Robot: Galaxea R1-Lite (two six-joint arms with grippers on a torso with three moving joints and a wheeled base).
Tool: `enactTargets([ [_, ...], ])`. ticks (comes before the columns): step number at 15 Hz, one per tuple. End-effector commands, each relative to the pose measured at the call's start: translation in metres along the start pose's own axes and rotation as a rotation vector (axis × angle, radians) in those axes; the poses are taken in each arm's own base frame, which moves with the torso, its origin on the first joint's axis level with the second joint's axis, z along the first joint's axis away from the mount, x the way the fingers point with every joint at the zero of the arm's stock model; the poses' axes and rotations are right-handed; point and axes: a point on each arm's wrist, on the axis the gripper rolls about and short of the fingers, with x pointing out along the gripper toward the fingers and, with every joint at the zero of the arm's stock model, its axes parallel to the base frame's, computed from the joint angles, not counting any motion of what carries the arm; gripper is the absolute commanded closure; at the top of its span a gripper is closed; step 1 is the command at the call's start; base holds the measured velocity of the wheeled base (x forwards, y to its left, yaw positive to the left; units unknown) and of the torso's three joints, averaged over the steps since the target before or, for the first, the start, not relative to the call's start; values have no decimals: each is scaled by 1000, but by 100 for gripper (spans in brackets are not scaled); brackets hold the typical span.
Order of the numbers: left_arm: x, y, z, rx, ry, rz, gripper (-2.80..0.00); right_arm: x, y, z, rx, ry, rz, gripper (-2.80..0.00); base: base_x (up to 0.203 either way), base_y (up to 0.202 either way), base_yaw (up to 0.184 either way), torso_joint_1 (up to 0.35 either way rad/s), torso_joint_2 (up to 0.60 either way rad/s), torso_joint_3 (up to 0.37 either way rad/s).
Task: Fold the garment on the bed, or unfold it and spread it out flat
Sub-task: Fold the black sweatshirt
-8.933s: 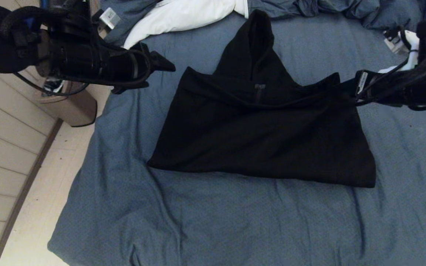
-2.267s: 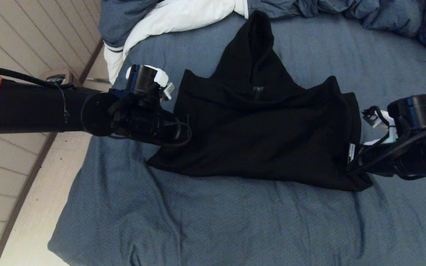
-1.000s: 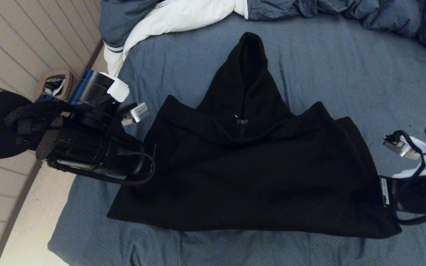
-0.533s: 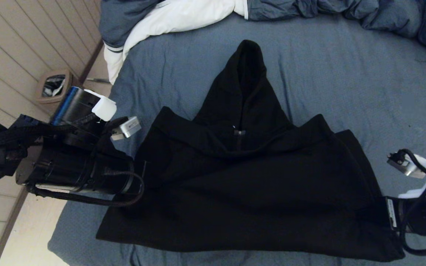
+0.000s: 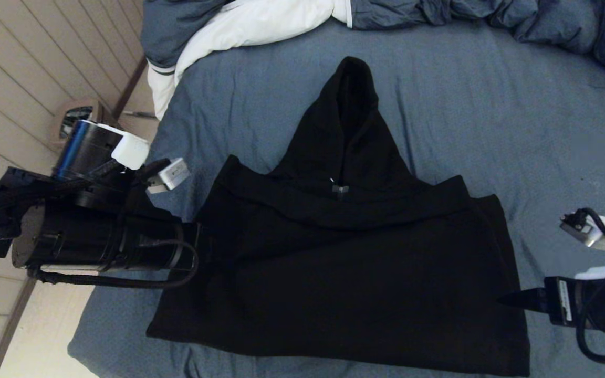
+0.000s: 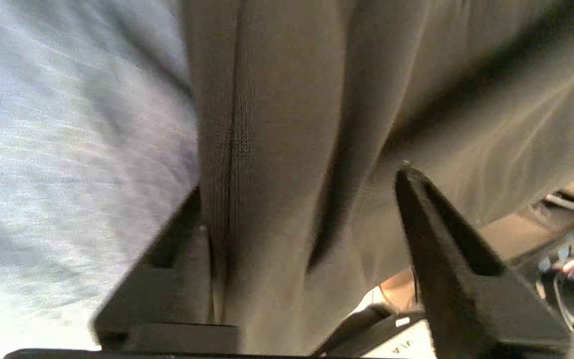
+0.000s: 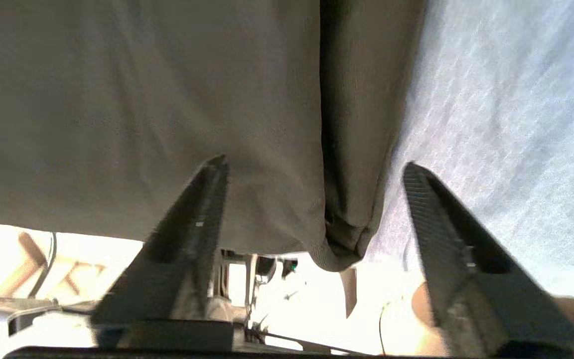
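Garment (image 5: 344,273) newly released, both jaws spread; duvet (image 5: 260,21) beyond.

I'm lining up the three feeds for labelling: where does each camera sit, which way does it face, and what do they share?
Head view: high up, looking down on the bed and black hoodie; both arms show, left tool, right tool.
Left wrist view: behind the open left tool, facing a hoodie edge.
Right wrist view: behind the open right tool, facing the hoodie's opposite edge.
Shared: hoodie and blue-grey sheet.

garment (image 5: 344,273) on bed (image 5: 491,115), duvet (image 5: 260,21) behind
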Motion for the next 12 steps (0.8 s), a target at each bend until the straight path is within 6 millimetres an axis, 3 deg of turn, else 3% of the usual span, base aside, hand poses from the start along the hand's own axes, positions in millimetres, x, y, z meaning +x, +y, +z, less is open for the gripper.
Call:
enactTargets([
  [1,-20,2,7,-1,-74,11,-280,-12,3,5,-5,-51,10,-280,0,0,0,0,0,0],
  [7,-47,16,49,-26,-267,89,-280,-41,13,37,-21,-165,27,-280,0,0,0,0,0,0],
  [8,-46,19,56,-32,-283,98,-117,-44,15,42,-22,-177,29,-280,0,0,0,0,0,0],
  [9,-47,21,64,-38,-307,106,0,-45,16,48,-24,-188,31,0,0,0,0,0,0,0],
  [12,-47,28,78,-55,-336,131,0,-39,19,70,-27,-204,38,0,0,0,0,0,0,0],
])
